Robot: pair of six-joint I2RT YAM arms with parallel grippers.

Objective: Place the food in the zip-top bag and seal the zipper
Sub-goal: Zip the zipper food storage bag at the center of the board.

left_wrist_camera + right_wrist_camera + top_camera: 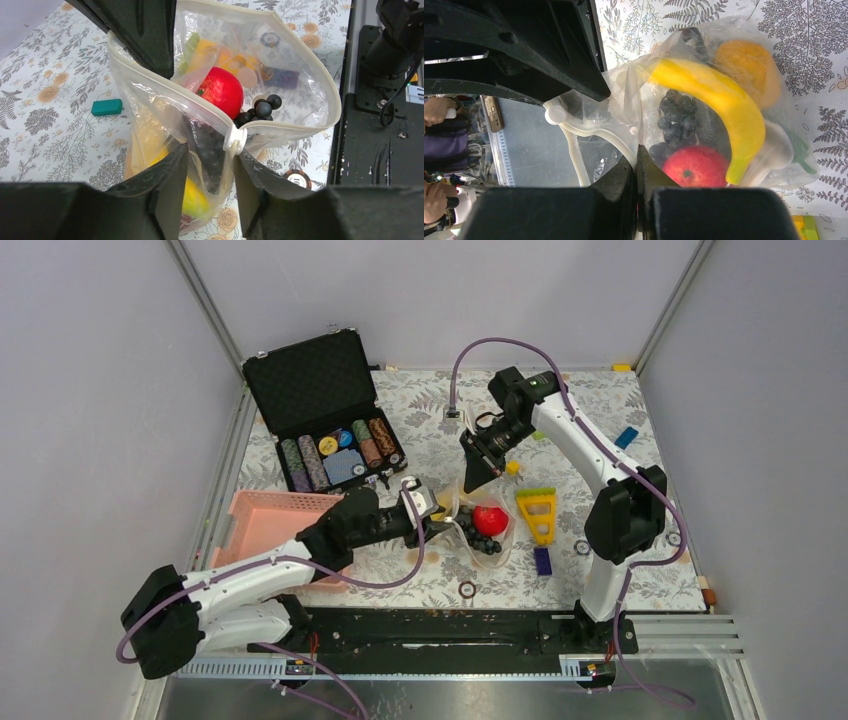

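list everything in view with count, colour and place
zip-top bag: one, clear, mid-table, mouth open
red fruit: one, red, in bag
banana: one, yellow, in bag
orange: one, orange, in bag
grape bunch: one, dark, in bag
basket: one, pink, left of bag
chip case: one, black, open, far left
triangular piece: one, yellow, right of bag
left hand: black, fingers either side of bag
right hand: black, shut on bag rim

Food (222,91) in zip-top bag (306,95), basket (270,520) left, case (318,400) behind basket
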